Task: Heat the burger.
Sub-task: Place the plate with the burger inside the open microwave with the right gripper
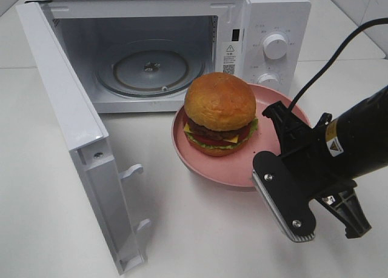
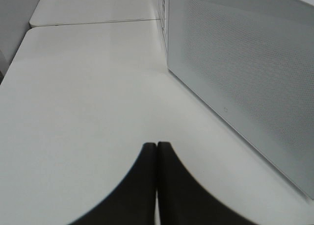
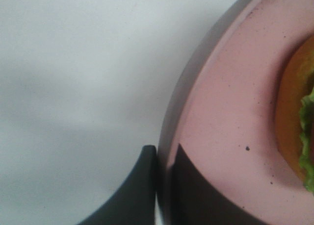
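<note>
The burger (image 1: 220,113), with a golden-brown bun, dark patty, tomato, cheese and lettuce, sits on a pink plate (image 1: 206,163) just in front of the open microwave (image 1: 267,23). My right gripper (image 1: 262,169) is shut on the plate's front right rim. In the right wrist view, one finger lies on the plate (image 3: 225,112) and the other outside its rim, where the gripper (image 3: 164,154) closes. The burger's edge (image 3: 294,112) shows there too. My left gripper (image 2: 157,151) is shut and empty over bare table, out of the exterior view.
The microwave door (image 1: 73,126) stands swung wide open to the left, reaching toward the table's front. The glass turntable (image 1: 148,69) lies inside the cavity. The door's perforated panel (image 2: 245,78) stands close beside my left gripper. White table (image 1: 200,235) lies in front.
</note>
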Robot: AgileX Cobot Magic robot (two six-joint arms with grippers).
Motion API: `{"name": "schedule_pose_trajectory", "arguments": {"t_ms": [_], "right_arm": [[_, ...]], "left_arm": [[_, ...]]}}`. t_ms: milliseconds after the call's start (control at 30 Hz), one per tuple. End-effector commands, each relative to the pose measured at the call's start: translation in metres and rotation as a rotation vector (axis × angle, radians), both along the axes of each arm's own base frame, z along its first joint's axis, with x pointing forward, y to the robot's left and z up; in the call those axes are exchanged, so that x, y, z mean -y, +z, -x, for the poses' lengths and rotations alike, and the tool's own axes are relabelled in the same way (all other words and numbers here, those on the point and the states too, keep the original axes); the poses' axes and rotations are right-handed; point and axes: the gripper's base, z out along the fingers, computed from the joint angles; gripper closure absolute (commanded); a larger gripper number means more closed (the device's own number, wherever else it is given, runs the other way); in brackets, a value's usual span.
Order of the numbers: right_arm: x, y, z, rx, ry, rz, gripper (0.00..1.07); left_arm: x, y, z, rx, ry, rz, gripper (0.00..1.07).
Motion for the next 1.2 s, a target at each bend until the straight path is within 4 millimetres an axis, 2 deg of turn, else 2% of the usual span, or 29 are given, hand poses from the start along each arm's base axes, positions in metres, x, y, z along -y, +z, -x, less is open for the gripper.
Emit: {"name": "schedule_pose_trajectory", "arguments": {"t_ms": [33,600,1100,1200], "right_arm": [[-0.014,0.007,-0.014,0.085,0.048,-0.060,1.07],[-0.046,0.003,-0.053,0.121,0.081,-0.075,1.07],[-0.079,0.000,-0.096,0.131,0.086,-0.072,1.07],[-0.081,0.000,-0.098,0.130,0.090,-0.066,1.07]], "left_arm": [[0.000,0.000,0.002,0.026,-0.008,0.004,1.07],[0.000,0.000,0.002,0.026,-0.008,0.004,1.07],[0.000,0.000,0.002,0.026,-0.008,0.004,1.07],[0.000,0.000,0.002,0.026,-0.008,0.004,1.07]]}}
